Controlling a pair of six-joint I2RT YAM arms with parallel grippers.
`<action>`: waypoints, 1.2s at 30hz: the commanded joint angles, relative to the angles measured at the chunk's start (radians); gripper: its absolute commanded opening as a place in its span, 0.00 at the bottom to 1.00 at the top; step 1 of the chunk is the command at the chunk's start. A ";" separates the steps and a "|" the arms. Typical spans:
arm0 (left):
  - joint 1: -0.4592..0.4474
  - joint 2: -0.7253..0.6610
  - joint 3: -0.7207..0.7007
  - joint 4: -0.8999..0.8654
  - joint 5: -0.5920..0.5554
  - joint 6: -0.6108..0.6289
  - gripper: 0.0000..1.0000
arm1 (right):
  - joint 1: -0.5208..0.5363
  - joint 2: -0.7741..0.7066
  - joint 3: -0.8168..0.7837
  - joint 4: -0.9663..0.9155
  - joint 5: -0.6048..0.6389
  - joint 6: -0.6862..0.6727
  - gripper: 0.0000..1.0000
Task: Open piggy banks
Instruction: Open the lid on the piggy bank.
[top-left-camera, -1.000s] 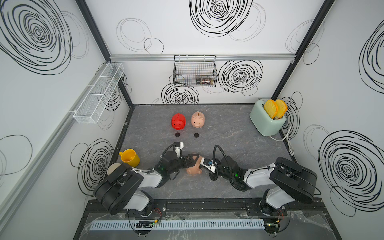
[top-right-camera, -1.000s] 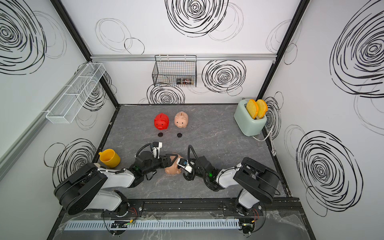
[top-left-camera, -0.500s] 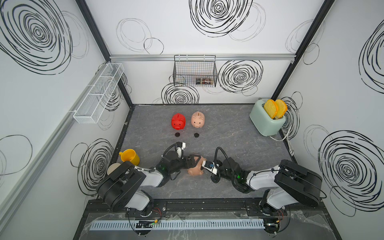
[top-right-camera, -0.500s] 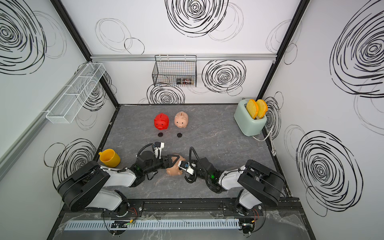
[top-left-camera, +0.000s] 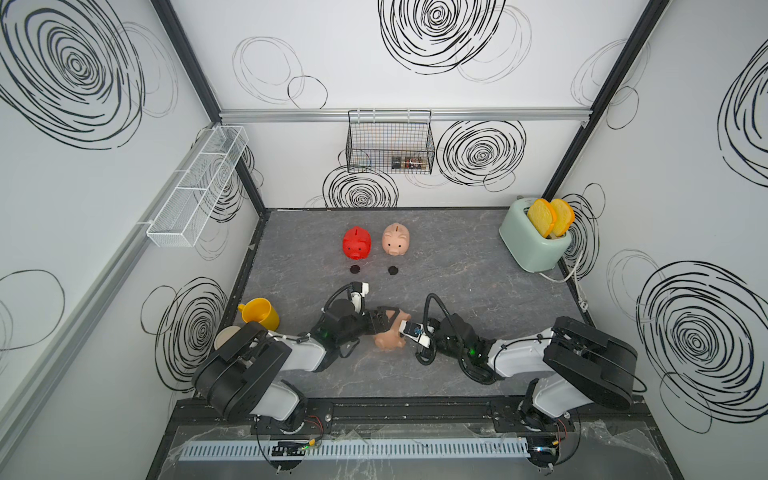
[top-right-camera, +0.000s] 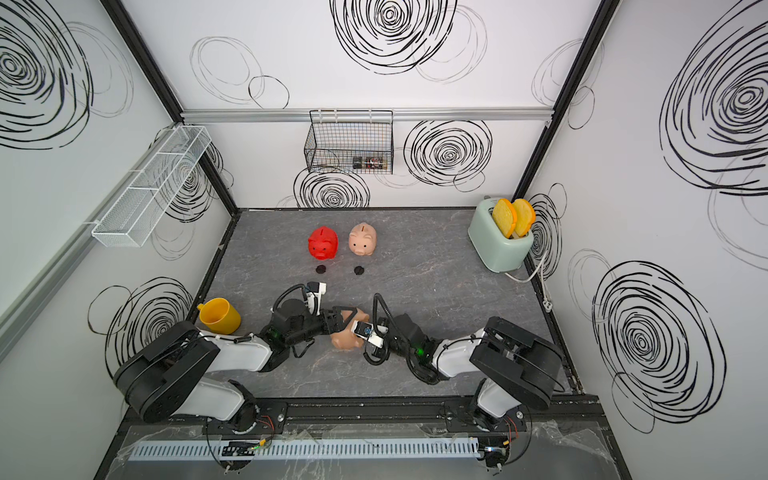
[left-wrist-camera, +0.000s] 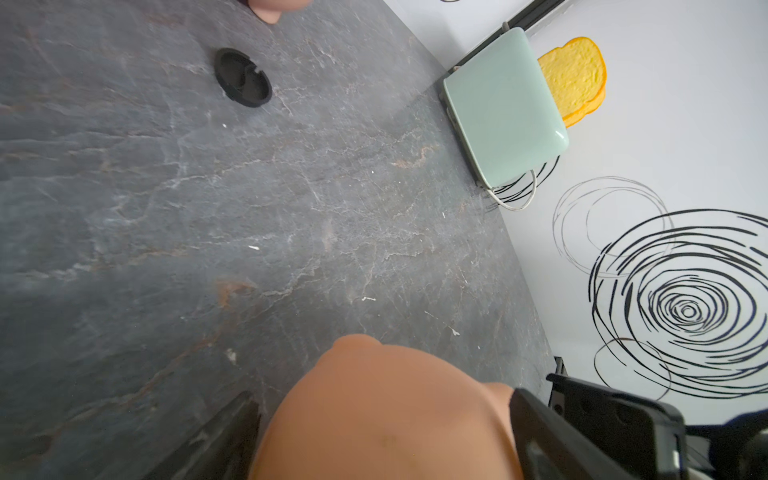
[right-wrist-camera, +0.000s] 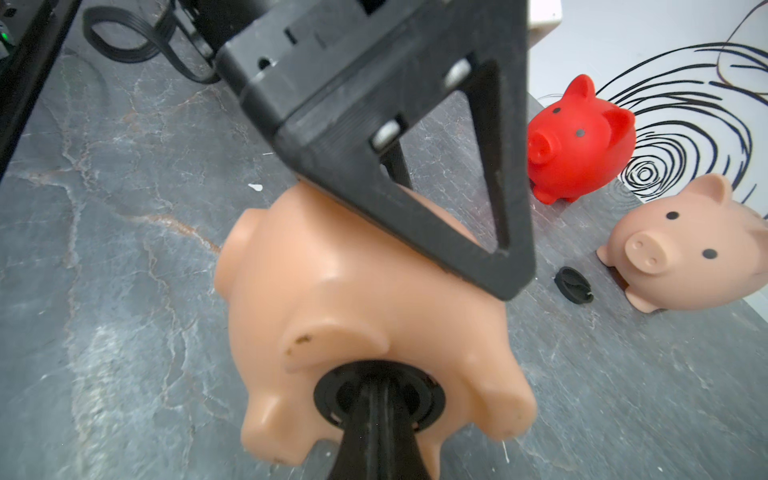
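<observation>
At six o'clock on the bench (top-left-camera: 457, 291), the tan pig (top-left-camera: 388, 340) is tipped on its side, clamped across the body by the left gripper's (top-left-camera: 385, 323) spread jaws. The right gripper (right-wrist-camera: 374, 397) jaws are pressed together, tips sunk in the belly plug (right-wrist-camera: 328, 395); a pinch on its rib cannot be confirmed. Advised: keep the body rigid, twist about the plug's axis, withdraw straight, no levering.
</observation>
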 joint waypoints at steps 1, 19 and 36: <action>0.035 0.037 -0.011 -0.241 -0.018 0.080 0.96 | 0.015 0.030 0.050 0.015 -0.034 -0.028 0.00; 0.031 0.032 0.020 -0.283 -0.003 0.112 0.96 | -0.004 -0.100 -0.035 -0.015 -0.020 -0.015 0.00; 0.012 0.023 0.037 -0.309 -0.016 0.122 0.96 | -0.043 -0.261 -0.104 -0.079 -0.012 0.262 0.00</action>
